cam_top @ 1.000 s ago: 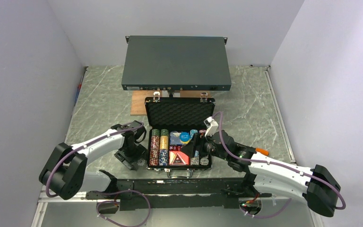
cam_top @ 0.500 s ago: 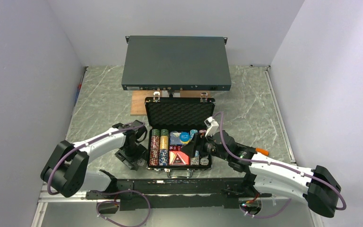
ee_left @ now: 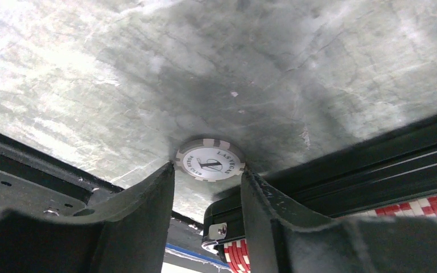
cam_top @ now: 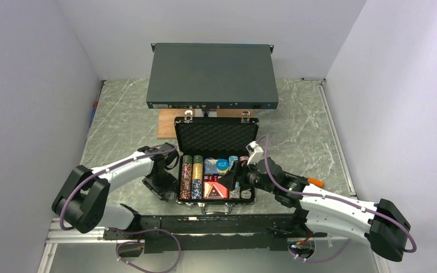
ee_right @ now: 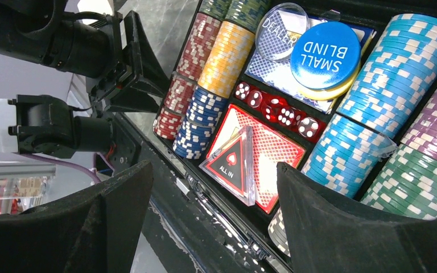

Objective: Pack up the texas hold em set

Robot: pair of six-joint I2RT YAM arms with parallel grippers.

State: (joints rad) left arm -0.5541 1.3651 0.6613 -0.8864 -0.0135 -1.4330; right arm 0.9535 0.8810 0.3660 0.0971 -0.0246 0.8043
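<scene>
Poker chip [ee_left: 209,162]: flat on table [ee_left: 119,68] beside open briefcase [cam_top: 215,136], between left gripper [ee_left: 207,175] jaws; clamped or not, cannot tell. Right gripper [ee_right: 213,168]: jaws wide apart, empty, above chip rows [ee_right: 375,74].

Over at the left claw [ee_left: 207,172]: on the move! Slid slightly further in toward the briefcase [cam_top: 216,135]. Tucked right up now beside the case's left wall, just to the claw's right. Hardly any bare marble left in between, where a second ago there was only slightly more. Pinched in narrower too, by the look of it, flanking the poker chip [ee_left: 209,162] lying flat at the fingertips. Further back behind the claw, same drift at the black elbow joint [cam_top: 85,199]: shuffled right and a little up the view. Purple cable [cam_top: 62,211] loop dragged along with it.
</scene>
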